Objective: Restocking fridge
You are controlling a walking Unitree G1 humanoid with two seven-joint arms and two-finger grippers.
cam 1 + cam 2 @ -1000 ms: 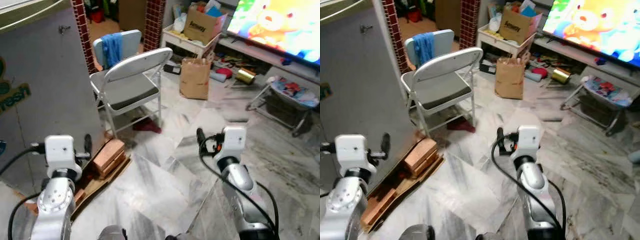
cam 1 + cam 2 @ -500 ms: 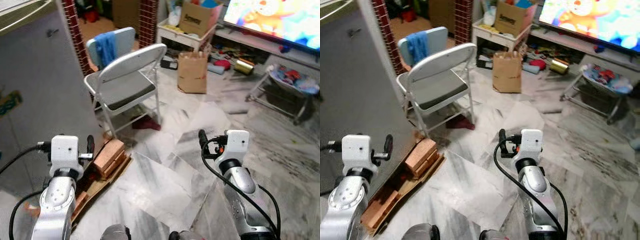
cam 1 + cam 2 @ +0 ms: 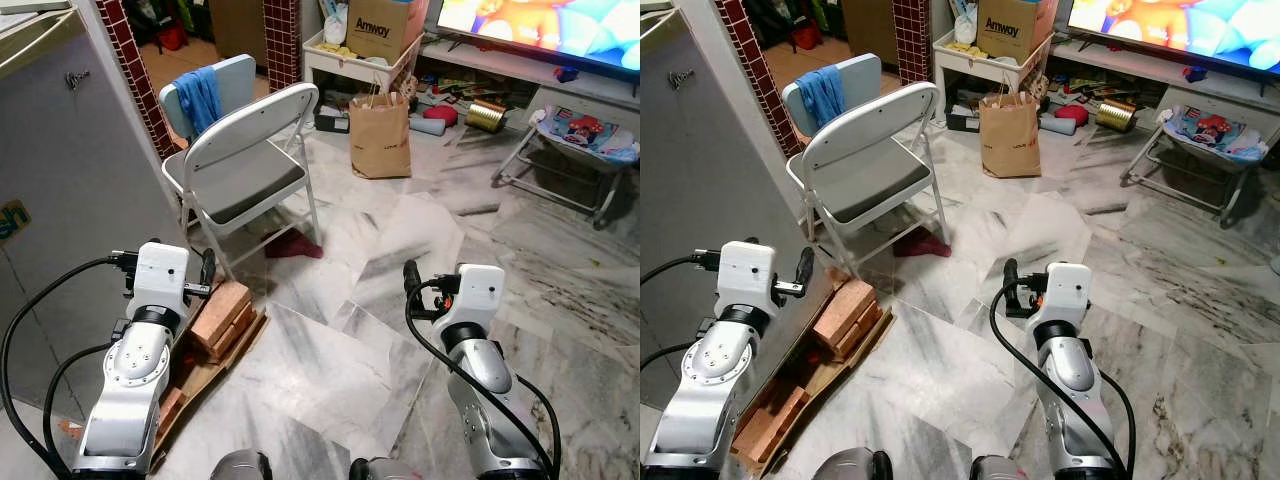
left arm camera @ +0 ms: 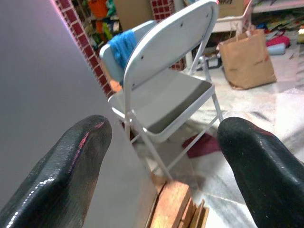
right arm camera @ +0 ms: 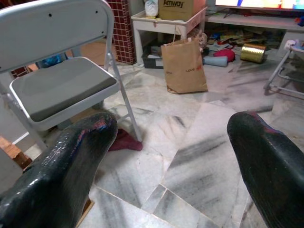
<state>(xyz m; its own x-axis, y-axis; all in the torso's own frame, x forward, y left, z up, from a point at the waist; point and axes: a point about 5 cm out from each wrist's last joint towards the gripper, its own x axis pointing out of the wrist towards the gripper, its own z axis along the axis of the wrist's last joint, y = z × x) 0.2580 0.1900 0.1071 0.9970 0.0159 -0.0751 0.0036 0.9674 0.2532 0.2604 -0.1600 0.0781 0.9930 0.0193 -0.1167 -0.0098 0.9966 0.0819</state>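
Observation:
The grey fridge side [image 3: 60,180] stands at my left, its door shut; no groceries show. My left gripper [image 4: 161,128] is held up beside that grey wall, open, with nothing between its fingers. It points toward a grey folding chair [image 3: 250,170]. My right gripper [image 5: 172,123] is raised over the marble floor, also open and empty. It faces the same chair and a brown paper bag [image 5: 184,66].
Wooden blocks on cardboard [image 3: 220,310] lie at the fridge's foot. A second chair with a blue towel [image 3: 200,95] stands behind the folding one. A red cloth [image 3: 293,247] lies under the front chair. An Amway box [image 3: 383,25], a TV [image 3: 540,20] and a baby bouncer [image 3: 590,140] line the far side.
The whole picture has shifted because the camera moved. My left arm now shows further in toward the middle. Nothing was taken hold of or let go.

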